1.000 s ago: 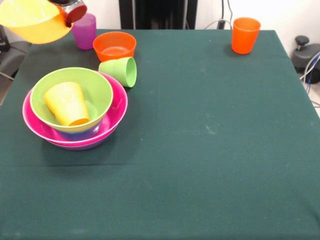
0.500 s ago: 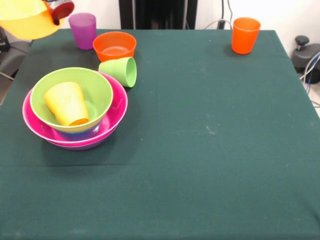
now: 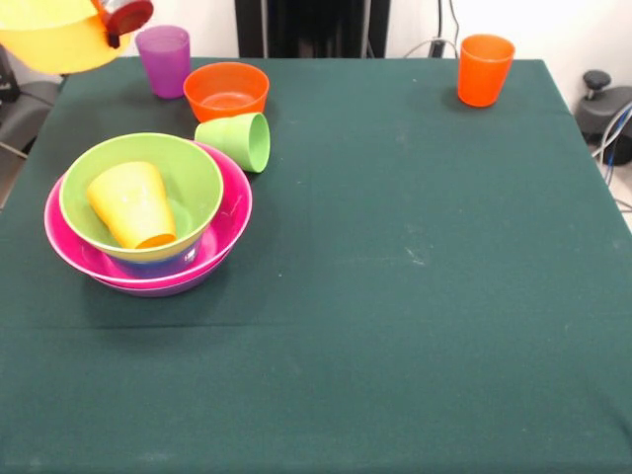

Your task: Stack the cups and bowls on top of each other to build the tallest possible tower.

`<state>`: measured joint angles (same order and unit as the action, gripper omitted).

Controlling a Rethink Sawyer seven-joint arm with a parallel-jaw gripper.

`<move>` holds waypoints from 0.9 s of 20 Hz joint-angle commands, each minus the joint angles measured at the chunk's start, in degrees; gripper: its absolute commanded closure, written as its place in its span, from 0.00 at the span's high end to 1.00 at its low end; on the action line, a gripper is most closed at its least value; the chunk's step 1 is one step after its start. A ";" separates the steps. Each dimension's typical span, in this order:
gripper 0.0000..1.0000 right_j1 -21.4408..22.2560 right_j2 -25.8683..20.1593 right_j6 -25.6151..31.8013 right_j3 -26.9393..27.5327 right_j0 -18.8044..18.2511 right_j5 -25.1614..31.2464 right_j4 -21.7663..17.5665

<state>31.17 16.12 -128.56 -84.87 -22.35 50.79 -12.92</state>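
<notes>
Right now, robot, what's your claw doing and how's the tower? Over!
Gripper up at table's far corner, carrying yellow bowl. Tower low: yellow-orange cup tipped inside light green bowl. Nothing above tower.

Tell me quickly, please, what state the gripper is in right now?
Gripper: shut on the yellow bowl, holding it by the rim, lifted above the table's far corner.

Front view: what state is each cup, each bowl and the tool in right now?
Yellow bowl: lifted off the table, at the tool.
Tool: red tip at the yellow bowl's rim; grip unclear.
Purple cup: upright.
Orange bowl: upright, empty.
Light green cup: on its side.
Orange cup: upright.
Light green bowl: nested in the pink bowl.
Yellow-orange cup: tipped inside the light green bowl.
</notes>
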 commanded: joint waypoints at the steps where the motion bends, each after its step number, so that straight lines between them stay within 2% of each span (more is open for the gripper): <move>1: 0.00 -1.28 -2.15 -9.60 4.64 4.62 4.66 2.88; 11: 0.00 -4.93 -0.31 -8.56 10.53 7.57 7.54 3.77; 18: 0.00 -6.85 0.35 -7.97 14.15 8.10 9.68 4.45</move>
<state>27.24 18.65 -128.56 -76.90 -15.76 53.44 -10.19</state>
